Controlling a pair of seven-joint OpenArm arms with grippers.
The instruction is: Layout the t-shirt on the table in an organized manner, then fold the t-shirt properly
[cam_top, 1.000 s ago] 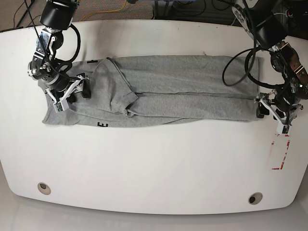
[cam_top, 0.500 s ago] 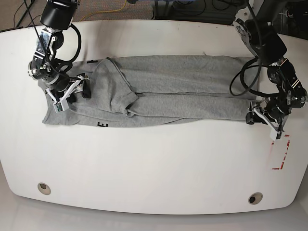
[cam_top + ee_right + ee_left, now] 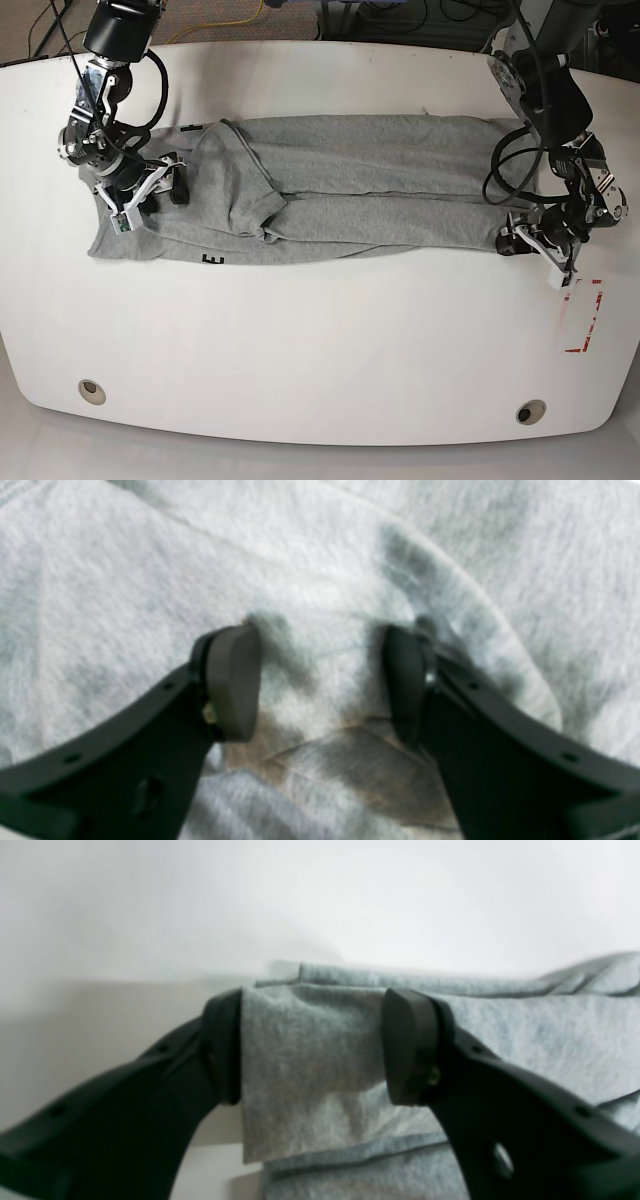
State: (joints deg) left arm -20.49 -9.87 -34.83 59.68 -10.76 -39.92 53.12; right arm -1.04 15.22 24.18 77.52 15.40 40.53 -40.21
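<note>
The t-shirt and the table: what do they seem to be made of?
The t-shirt: soft knit fabric, probably cotton jersey, matte heather grey; the left wrist view shows fuzzy, flecked texture. The table: hard, smooth, glossy white top, perhaps laminate; faint reflections show.

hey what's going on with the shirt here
A two-armed robot is folding a grey t-shirt on a white table. The shirt lies in a long band folded lengthwise. The left pincer stands open around the hem corner at one end. The right pincer is open over the cloth at the sleeve end. Neither has closed on the fabric yet.
</note>
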